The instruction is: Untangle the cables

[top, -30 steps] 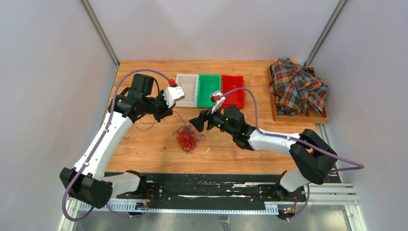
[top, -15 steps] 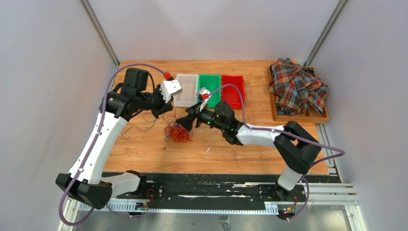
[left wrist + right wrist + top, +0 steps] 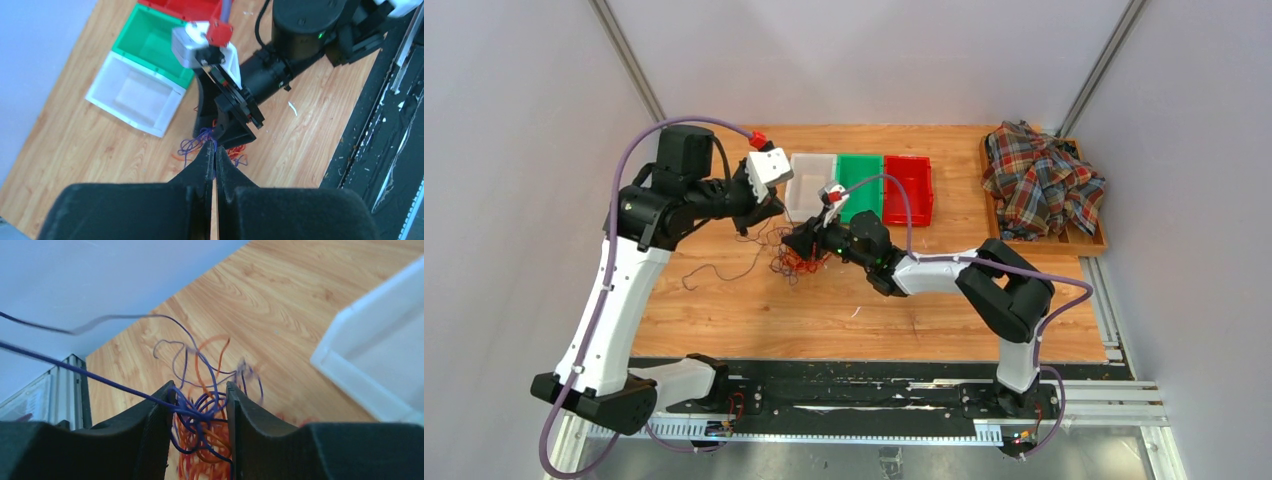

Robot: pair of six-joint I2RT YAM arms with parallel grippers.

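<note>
The cables are seen as a wiry bunch of red, orange and purple loops on the wooden table, just in front of the white bin and between the two grippers. The right gripper is part open around the bunch: in the right wrist view the knot of strands is seen between its two fingers, which are not yet closed on it. The left gripper is shown with its fingers brought together. A purple strand is judged to be pinched at their tips, since it is stretched in a straight line from the knot towards the left side. Whether the bunch is lifted off the wood or rests on it cannot be told. The step in hand is judged to be the drawing of one cable out of the tangle with the rest still to be anchored. For the next move, the right gripper would need to be closed on the bunch and the two grippers taken further apart along the line of the taut strand, with the pull kept gentle. Should the knot be tightened rather than loosened, the pinch would have to be released and a looser loop chosen.
</note>
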